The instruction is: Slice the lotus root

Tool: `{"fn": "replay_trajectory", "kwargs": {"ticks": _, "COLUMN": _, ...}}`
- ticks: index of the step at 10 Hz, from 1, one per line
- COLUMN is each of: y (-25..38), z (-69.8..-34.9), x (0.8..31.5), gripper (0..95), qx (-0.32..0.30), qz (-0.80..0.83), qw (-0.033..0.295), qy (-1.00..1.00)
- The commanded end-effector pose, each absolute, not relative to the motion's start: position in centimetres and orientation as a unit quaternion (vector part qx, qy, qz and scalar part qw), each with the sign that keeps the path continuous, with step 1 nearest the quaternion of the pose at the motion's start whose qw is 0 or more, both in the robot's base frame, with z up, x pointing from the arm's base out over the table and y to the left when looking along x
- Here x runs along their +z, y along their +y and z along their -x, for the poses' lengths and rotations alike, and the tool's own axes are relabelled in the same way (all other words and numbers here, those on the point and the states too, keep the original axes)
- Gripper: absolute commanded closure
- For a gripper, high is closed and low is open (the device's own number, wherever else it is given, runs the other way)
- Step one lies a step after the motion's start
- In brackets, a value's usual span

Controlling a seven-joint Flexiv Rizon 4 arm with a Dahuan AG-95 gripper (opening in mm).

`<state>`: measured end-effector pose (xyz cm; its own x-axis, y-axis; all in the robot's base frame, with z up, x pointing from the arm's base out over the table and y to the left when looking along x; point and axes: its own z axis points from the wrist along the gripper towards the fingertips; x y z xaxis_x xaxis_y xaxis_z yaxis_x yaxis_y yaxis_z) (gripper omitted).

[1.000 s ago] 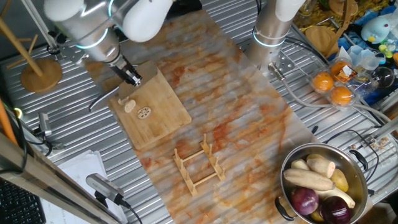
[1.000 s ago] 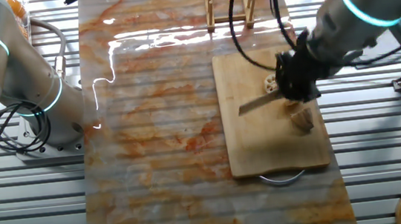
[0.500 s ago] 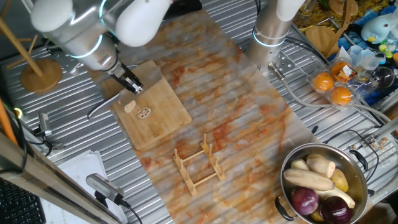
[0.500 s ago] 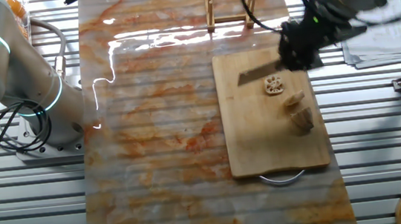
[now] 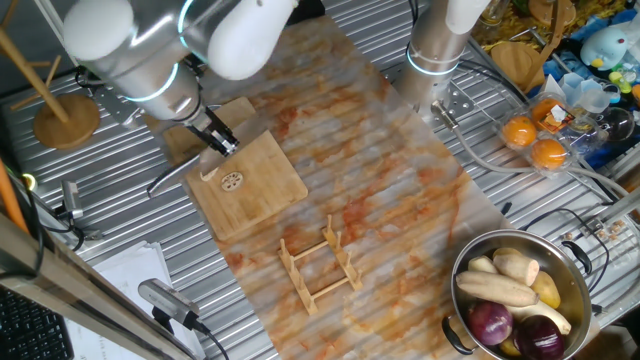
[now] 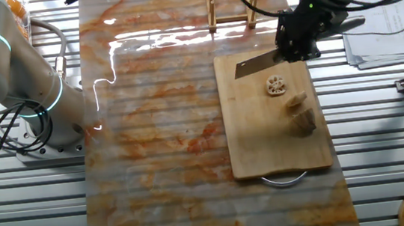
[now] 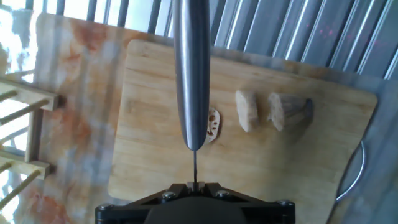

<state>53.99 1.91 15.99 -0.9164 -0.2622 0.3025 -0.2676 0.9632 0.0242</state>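
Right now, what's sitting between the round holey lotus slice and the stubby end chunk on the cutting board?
One thicker cut piece lies between the holey lotus slice and the end chunk, apart from both. The hand view shows this best.

Wooden rack, steel pot (onions inside), oranges

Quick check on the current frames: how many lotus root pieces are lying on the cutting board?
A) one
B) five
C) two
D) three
D: the hand view shows a thin holed slice, a thicker cut piece and the remaining lotus root chunk in a row on the cutting board, apart from the knife held in the gripper.
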Motion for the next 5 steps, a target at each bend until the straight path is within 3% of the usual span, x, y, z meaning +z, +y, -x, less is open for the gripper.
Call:
{"fn": "replay_trajectory", "kwargs": {"ticks": 1, "y": 1.81, "z": -53.76, "x": 16.02, "gripper": 95.0, "qx": 0.014, "qz": -0.131, "qw": 0.150, "qy": -0.980}}
{"fn": "replay_trajectory", "kwargs": {"ticks": 5, "y": 1.81, "z": -53.76, "x": 16.02, "gripper": 95.0, "qx": 0.029, "qz": -0.104, "qw": 0.117, "qy": -0.987}}
